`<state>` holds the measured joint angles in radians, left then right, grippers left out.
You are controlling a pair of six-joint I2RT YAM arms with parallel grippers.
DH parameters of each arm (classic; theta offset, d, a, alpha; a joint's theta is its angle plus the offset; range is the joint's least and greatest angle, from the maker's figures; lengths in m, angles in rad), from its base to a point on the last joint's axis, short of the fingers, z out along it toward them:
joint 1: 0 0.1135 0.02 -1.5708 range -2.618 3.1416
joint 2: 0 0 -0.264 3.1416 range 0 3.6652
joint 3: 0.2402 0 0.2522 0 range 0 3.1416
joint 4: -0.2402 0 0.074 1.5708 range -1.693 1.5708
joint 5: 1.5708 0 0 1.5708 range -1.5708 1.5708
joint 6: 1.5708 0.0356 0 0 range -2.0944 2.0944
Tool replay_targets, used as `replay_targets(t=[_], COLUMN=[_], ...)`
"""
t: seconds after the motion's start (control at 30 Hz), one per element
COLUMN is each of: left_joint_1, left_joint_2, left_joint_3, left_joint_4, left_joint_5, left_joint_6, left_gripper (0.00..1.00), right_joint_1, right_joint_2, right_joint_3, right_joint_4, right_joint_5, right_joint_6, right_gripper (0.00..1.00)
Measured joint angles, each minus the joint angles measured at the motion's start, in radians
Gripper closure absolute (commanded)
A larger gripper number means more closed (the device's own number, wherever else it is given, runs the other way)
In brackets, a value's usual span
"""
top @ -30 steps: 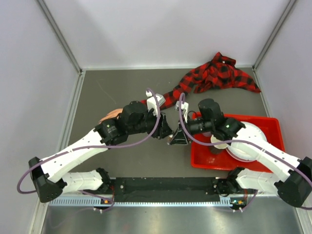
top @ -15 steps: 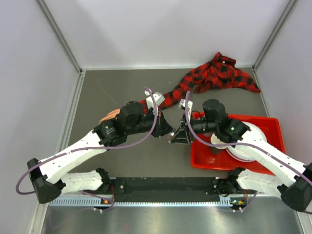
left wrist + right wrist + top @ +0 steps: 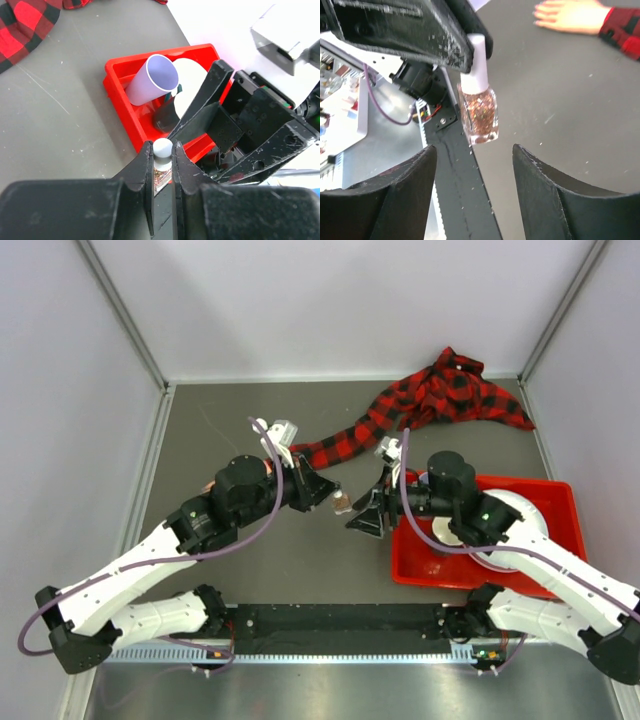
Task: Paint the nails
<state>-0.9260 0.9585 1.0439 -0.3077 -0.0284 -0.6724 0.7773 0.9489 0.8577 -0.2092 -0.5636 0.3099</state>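
Nails (image 3: pixel 538 15) — mannequin hand (image 3: pixel 572 17) flat, pointing left

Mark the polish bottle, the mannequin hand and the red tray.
polish bottle (image 3: pixel 479 112): right wrist view, on the glitter-filled glass body.
mannequin hand (image 3: pixel 567 15): right wrist view, on the back of the hand.
red tray (image 3: pixel 126 107): left wrist view, on the rim of its side wall.

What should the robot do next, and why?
Probably close the right gripper on the polish bottle: the left gripper holds it only by its white cap, still on, and the right jaws stand open either side.
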Motion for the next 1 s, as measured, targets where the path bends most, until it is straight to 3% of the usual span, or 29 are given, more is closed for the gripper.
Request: replay_targets(t=[0.4, 0.67, 0.83, 1.0], left_joint_1=[0.0, 0.001, 0.0, 0.002], left_joint_2=[0.006, 0.006, 0.006, 0.006], left_joint_3=[0.0, 0.0, 0.0, 0.0], left_joint_4=[0.0, 0.001, 0.001, 0.007], left_joint_5=[0.008, 0.013, 0.035, 0.04], left_joint_6=[-0.029, -0.034, -0.034, -0.034], left_gripper=[1.0, 1.0, 1.0, 1.0], right_joint_1=[0.007, 0.008, 0.008, 0.01], right_joint_2=[0.084, 0.087, 0.087, 0.089], right_joint_3=[0.001, 0.003, 0.003, 0.008], right_joint_4=[0.065, 0.129, 0.175, 0.18], right_joint_5=[0.014, -0.013, -0.023, -0.038], right_joint_6=[-0.02, -0.017, -0.009, -0.003], right_gripper=[0.52, 0.54, 0.62, 0.76])
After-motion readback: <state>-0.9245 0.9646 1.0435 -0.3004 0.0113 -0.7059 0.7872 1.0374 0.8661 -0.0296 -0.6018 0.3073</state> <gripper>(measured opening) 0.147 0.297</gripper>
